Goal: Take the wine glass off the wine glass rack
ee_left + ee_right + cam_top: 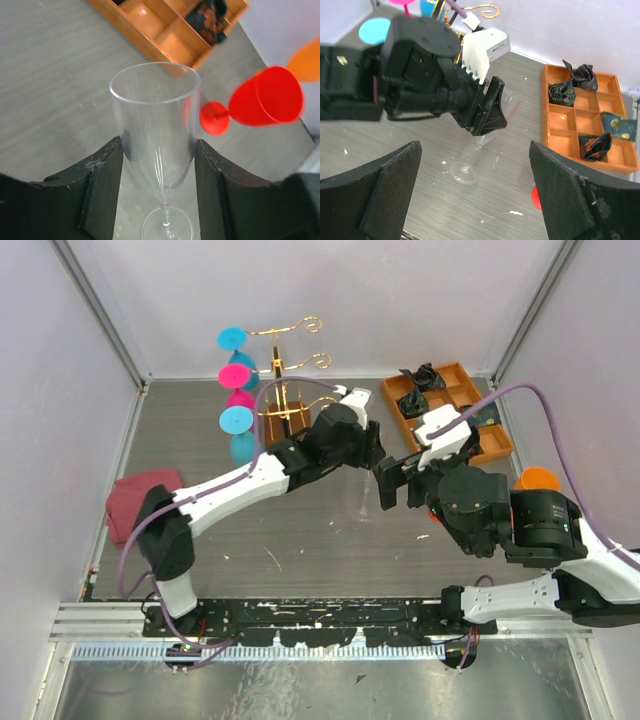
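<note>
the clear wine glass (155, 115) is gripped at its bowl between the fingers of the left gripper (157, 150), upright and well apart from the wine glass rack (285, 390), on which cyan and pink glasses (236, 375) are carried. its foot is seen low over the table (300, 540); whether it touches cannot be told. the right gripper (475, 167) is held wide open and empty. a red glass (267, 95) is seen near the orange tray (544, 110).

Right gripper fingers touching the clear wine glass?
Apart. Right wrist view: right gripper open wide, bare table showing between each finger and the clear wine glass; the left gripper holds its bowl.
</note>
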### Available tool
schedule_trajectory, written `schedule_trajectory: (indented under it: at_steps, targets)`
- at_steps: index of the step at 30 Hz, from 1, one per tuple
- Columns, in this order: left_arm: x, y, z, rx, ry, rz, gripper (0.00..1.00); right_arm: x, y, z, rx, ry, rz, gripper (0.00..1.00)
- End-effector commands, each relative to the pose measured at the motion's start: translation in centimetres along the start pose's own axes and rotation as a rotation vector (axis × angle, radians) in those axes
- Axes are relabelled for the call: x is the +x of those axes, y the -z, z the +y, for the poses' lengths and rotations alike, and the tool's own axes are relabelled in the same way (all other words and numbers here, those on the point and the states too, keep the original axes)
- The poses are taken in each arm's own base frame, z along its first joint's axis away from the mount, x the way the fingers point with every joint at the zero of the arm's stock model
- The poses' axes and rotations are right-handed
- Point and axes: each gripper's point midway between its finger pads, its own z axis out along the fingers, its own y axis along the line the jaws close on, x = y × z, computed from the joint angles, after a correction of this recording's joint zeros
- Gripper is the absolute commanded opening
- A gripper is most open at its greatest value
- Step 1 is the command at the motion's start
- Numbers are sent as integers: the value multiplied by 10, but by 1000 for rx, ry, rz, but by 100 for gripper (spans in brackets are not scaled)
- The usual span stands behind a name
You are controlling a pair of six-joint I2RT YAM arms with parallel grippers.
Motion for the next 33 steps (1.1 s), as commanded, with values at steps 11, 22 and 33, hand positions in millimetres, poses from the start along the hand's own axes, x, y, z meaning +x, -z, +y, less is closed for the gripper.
schedule_trajectory:
  at_steps: [11, 22, 33]
  targets:
    - [-83, -92, 7, -245, -296, -708, 22, -5, 27, -74, 266, -370, -144, 94]
    - [-88, -118, -6, -207, -273, -814, 23, 3, 45, -106, 302, -416, -176, 93]
    - [-55, -143, -30, -178, -271, -825, 29, 4, 60, -126, 304, -433, -178, 92]
